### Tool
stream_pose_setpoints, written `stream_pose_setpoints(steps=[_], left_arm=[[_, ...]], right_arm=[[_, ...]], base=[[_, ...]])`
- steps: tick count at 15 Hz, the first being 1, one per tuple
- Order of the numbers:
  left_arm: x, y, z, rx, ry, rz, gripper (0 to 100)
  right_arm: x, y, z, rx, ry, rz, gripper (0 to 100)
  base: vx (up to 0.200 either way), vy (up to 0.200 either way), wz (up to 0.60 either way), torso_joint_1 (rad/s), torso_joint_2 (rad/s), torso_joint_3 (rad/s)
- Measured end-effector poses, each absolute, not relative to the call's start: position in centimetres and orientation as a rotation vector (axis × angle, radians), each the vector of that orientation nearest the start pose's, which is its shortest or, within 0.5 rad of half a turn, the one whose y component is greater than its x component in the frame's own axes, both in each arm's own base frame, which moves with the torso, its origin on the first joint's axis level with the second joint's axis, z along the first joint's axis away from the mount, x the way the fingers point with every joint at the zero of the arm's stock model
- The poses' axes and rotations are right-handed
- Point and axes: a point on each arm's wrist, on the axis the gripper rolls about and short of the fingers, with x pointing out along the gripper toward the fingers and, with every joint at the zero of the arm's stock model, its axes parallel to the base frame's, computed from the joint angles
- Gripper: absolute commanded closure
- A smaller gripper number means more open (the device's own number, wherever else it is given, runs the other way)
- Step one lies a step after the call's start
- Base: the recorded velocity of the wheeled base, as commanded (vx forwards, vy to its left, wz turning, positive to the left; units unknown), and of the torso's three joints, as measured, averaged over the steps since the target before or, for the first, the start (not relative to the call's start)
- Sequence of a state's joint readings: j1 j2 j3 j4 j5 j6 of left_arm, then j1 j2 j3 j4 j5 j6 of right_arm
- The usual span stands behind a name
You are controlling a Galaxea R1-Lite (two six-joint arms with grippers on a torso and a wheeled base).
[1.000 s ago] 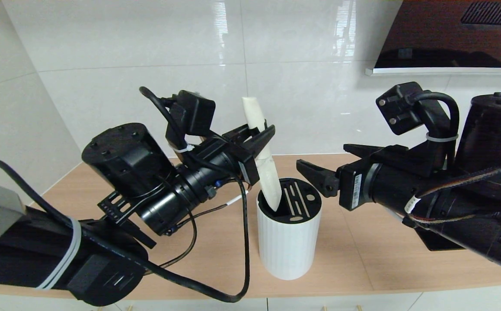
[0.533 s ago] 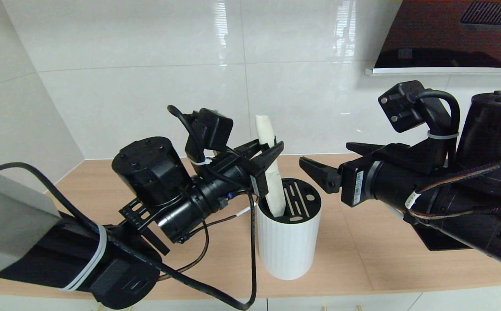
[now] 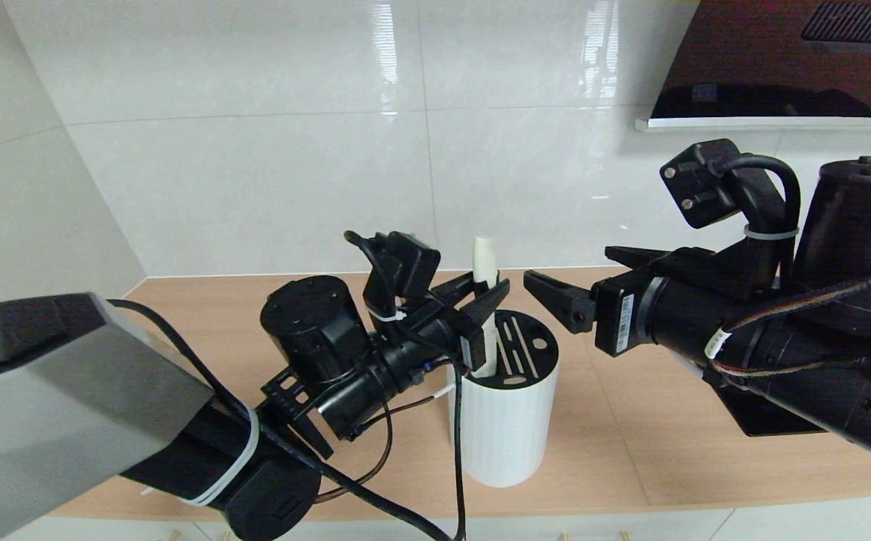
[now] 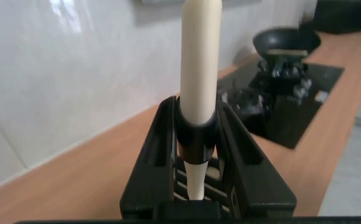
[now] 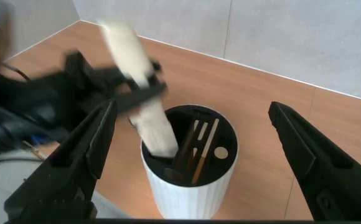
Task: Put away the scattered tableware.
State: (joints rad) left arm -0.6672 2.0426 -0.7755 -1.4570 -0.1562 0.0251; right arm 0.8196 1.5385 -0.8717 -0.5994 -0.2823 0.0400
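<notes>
Two fingers of the left gripper [image 3: 489, 294] clamp the cream-white utensil [image 3: 485, 259], which stands nearly upright between them, its lower end inside the large opening of the white ribbed holder [image 3: 506, 428] on the wooden counter [image 3: 630, 451], just below the fingertips. The right gripper [image 3: 567, 264] hangs with fingers spread wide, just beside the holder's black slotted top, holding nothing

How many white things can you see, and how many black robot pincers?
White things: 2, the ribbed holder and the utensil going into it.
Black pincers: 2, the left pincer and the right pincer.
Total: 4
</notes>
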Motion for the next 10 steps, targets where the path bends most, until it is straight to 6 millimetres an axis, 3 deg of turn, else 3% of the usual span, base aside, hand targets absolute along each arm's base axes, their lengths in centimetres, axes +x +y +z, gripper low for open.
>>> stream_pose_setpoints(steps=[10], left_arm=[[28.6, -23.5, 11.3, 0.004, -0.146, -0.789, 100]], right_arm=[[19.3, 19.8, 24.3, 0.001, 0.073, 0.535, 0]], base=[[0.000, 0.000, 0.00, 0.000, 0.00, 0.000]])
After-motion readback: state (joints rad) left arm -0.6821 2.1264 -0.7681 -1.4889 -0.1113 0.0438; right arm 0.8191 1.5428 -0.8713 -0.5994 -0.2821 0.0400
